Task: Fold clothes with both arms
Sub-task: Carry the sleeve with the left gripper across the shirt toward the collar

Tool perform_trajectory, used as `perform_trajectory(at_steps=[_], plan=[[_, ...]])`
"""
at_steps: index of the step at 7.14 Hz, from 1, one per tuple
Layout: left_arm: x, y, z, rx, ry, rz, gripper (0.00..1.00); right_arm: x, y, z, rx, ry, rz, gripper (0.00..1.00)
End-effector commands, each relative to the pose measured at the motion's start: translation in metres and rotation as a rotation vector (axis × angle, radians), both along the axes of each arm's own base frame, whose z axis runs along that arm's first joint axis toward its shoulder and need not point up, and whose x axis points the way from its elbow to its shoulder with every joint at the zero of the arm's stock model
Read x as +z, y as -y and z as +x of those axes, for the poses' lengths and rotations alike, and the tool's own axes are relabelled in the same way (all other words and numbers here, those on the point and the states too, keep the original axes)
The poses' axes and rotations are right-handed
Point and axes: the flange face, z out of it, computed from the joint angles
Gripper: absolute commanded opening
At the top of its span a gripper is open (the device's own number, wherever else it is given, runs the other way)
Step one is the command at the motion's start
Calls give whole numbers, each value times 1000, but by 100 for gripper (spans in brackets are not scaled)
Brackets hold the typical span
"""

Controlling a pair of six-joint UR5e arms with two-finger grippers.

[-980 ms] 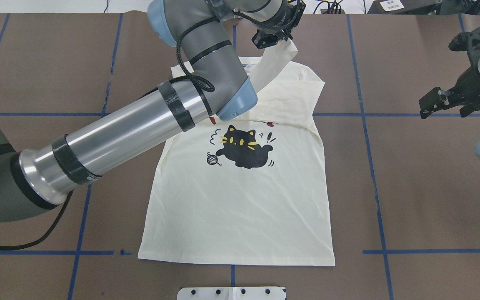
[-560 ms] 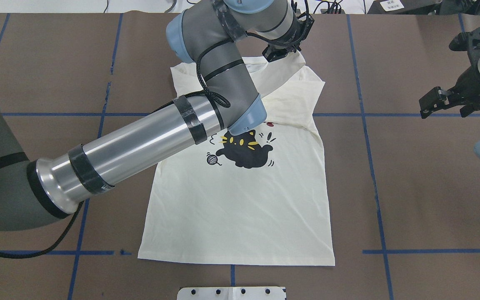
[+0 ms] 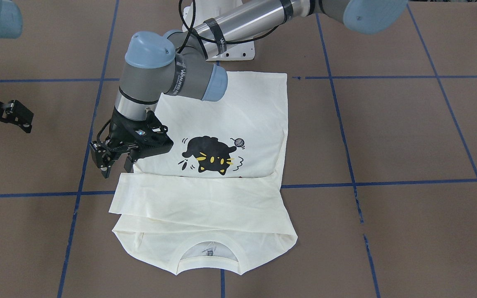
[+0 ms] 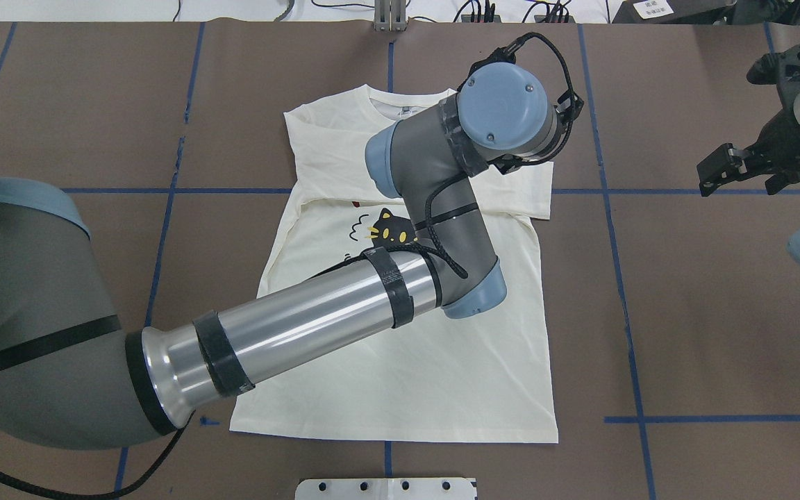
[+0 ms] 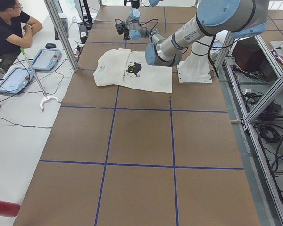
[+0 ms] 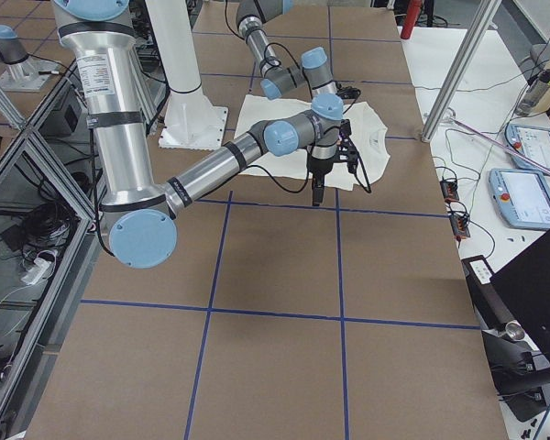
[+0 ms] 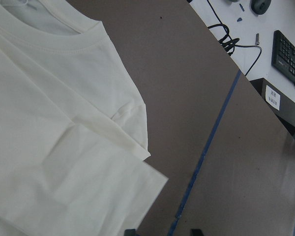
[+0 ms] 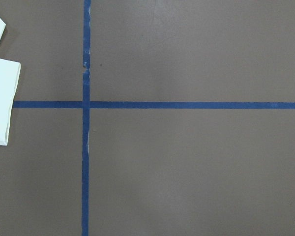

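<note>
Shirt of cream colour (image 4: 407, 375) lay flat on the brown bench (image 4: 705, 333), print side up, with its ribbed neckline (image 3: 209, 241) at the end far from the robot. One long sleeve (image 3: 197, 194) was folded across the chest, between the neckline and the black cat print (image 3: 207, 154). The left gripper (image 3: 116, 170) hung at the cuff end of this sleeve, by the shirt's edge, its fingers spread and holding nothing. The right gripper (image 4: 709, 177) was well apart from the shirt, over bare bench, with fingers also spread and empty.

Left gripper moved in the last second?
Yes. Overhead, the left gripper shifted right and toward the robot, away from the central blue tape line.
</note>
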Motion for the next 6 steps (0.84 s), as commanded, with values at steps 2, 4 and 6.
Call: perform_trajectory(at_steps=[2, 4, 6], plan=[[20, -1, 6, 10, 60, 91, 100, -2, 0, -2, -4, 11, -2, 100], [73, 2, -28, 141, 96, 94, 100, -18, -1, -5, 23, 32, -6, 100], [117, -9, -95, 194, 272, 175, 100, -40, -19, -49, 102, 128, -30, 100]])
